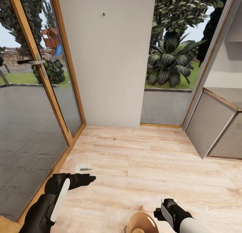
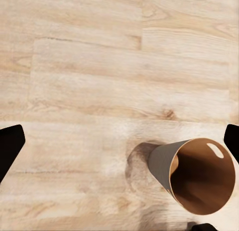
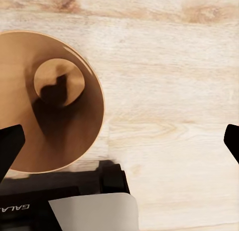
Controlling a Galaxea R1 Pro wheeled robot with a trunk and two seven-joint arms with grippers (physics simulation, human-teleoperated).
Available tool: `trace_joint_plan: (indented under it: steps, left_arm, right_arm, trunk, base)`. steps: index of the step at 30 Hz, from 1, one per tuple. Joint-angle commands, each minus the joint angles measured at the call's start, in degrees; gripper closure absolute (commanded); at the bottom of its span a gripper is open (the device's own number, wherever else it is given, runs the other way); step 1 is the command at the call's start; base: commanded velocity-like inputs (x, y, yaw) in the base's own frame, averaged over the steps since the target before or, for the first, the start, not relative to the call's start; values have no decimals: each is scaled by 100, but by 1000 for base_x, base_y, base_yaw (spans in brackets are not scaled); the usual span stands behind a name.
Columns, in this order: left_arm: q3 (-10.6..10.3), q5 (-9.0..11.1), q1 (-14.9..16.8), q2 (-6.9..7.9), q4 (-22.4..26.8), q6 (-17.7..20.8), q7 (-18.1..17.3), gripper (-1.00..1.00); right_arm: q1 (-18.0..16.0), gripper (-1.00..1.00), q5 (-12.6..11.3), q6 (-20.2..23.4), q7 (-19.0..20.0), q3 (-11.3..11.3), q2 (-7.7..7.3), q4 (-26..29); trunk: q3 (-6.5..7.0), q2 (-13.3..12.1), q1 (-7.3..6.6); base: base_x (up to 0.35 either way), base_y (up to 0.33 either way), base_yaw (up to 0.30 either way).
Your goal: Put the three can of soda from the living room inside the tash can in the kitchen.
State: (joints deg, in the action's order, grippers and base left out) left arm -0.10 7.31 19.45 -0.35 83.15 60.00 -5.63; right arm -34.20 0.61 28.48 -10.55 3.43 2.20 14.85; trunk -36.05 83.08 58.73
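The tash can (image 1: 141, 223) stands on the pale wood floor at the bottom edge of the head view, grey outside (image 2: 162, 163) and orange-brown inside (image 3: 55, 96). The right wrist view looks down into it, and its bottom holds only a shadow. My right gripper (image 1: 158, 212) hangs just right of the bin's rim, open (image 3: 119, 143), with nothing between its fingers. My left gripper (image 1: 88, 178) is out over the floor to the bin's left, open (image 2: 119, 143) and empty. The cans of soda are out of view.
A wood-framed glass door (image 1: 40, 92) runs along the left, and a white wall (image 1: 107, 58) and a window onto the garden stand ahead. Grey cabinets (image 1: 211, 122) are at the right. A small white object (image 1: 83, 166) lies on the floor near the left gripper.
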Motion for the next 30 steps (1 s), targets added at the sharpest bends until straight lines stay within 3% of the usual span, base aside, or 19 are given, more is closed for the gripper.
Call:
trace_joint_plan:
  steps: [1,8,30]
  left_arm:
    - [0,0,0,0,0,0,0,-100]
    - [-2,6,5,0,24,0,44,-100]
    - [28,8,6,6,13,0,59,-100]
  right_arm:
    - [0,-100,0,0,0,0,0,0]
    - [1,-100,-2,0,1,1,-7,0]
    - [1,-100,0,-8,1,0,-17,8]
  trunk:
    - [0,0,0]
    - [0,0,0]
    - [-395,882,483]
  base:
    - [0,0,0]
    - [0,0,0]
    - [0,0,0]
